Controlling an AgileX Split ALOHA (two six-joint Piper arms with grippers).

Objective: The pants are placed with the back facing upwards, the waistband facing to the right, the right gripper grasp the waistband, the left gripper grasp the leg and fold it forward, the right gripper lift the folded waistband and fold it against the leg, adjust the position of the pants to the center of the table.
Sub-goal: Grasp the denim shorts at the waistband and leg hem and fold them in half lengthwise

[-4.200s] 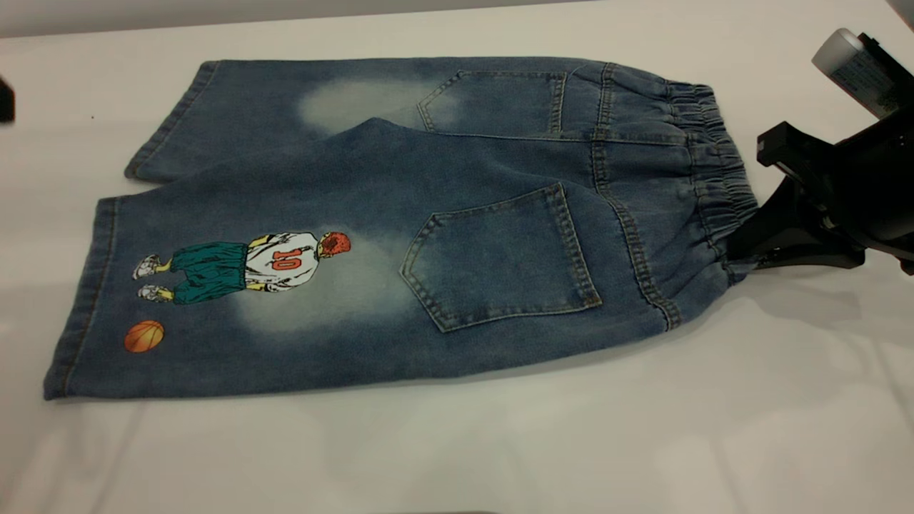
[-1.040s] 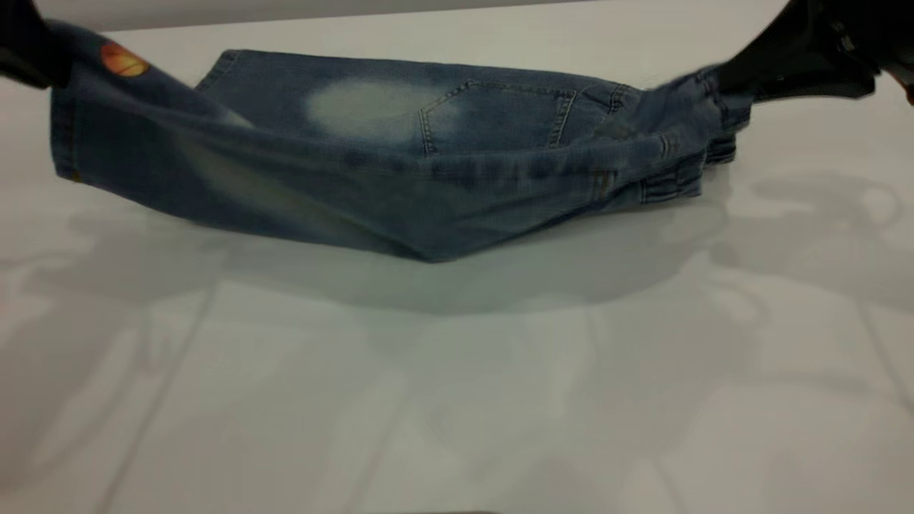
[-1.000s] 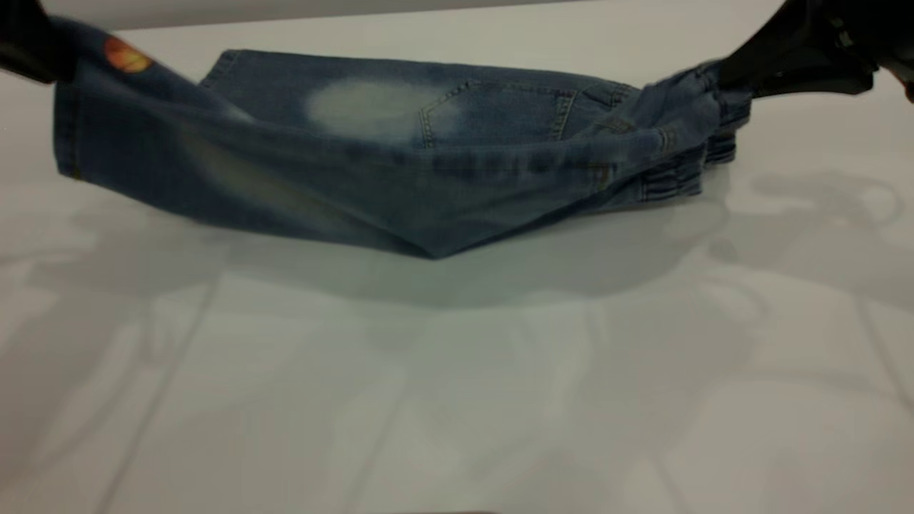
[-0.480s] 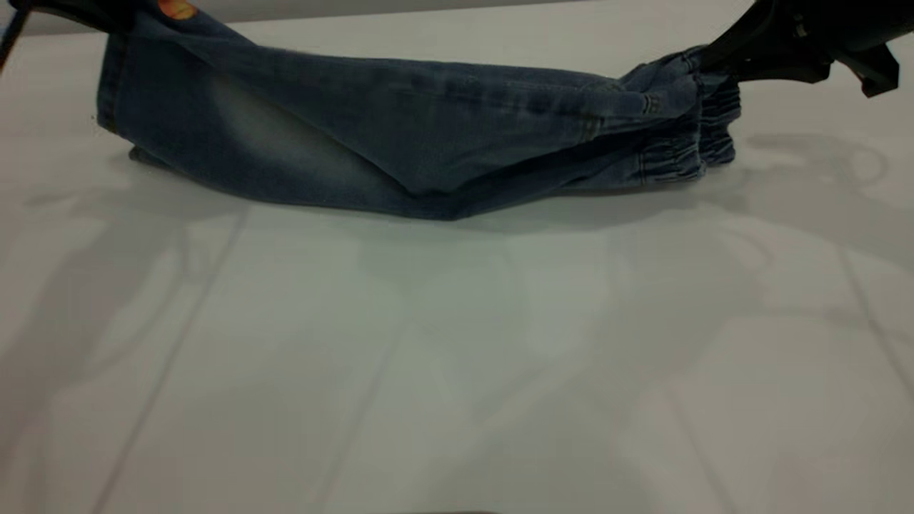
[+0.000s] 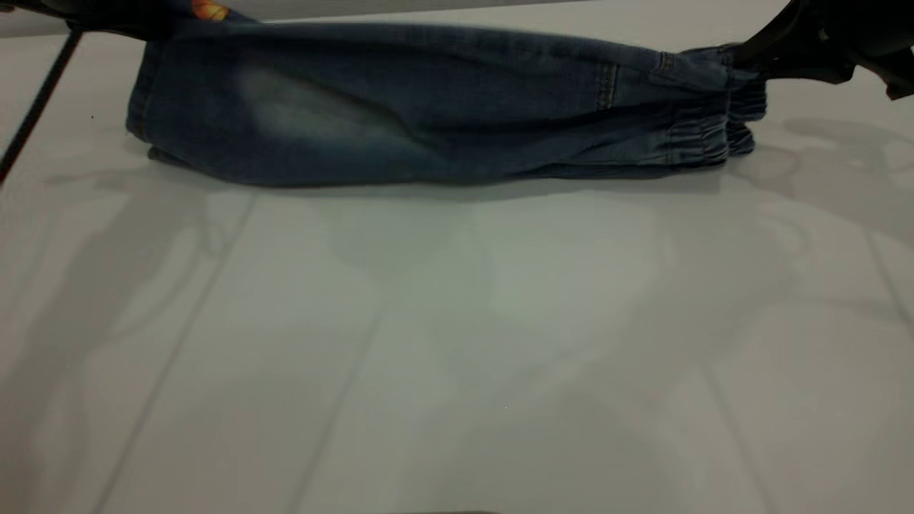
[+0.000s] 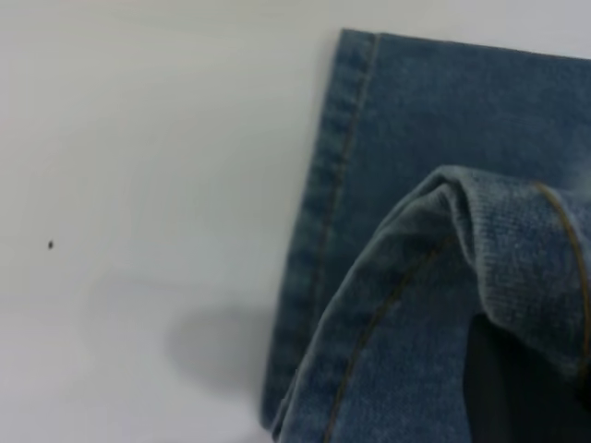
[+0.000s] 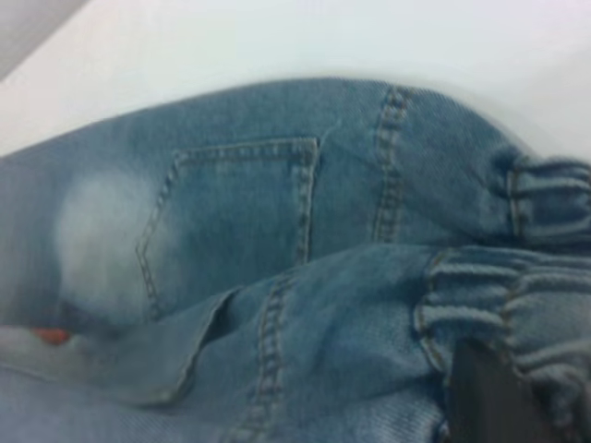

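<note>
The pants lie doubled lengthwise across the far part of the table. The printed leg is turned over the plain one, and only its orange basketball shows at the top edge. My left gripper is shut on that leg's hem at the far left. In the left wrist view the hem bunches over a dark finger. My right gripper is shut on the ruffled waistband at the far right. The right wrist view shows the waistband at its finger, below and to the right of a back pocket.
A thin black cable slants down from the left arm at the table's left side. The plain leg's hem lies flat on the table under the lifted hem. The wide near half of the table holds only shadows.
Both grippers have carried the lifted edge up and away over the far leg. Its pocket and pale patch are now hidden in the exterior view. The pants have shifted slightly to the right.
</note>
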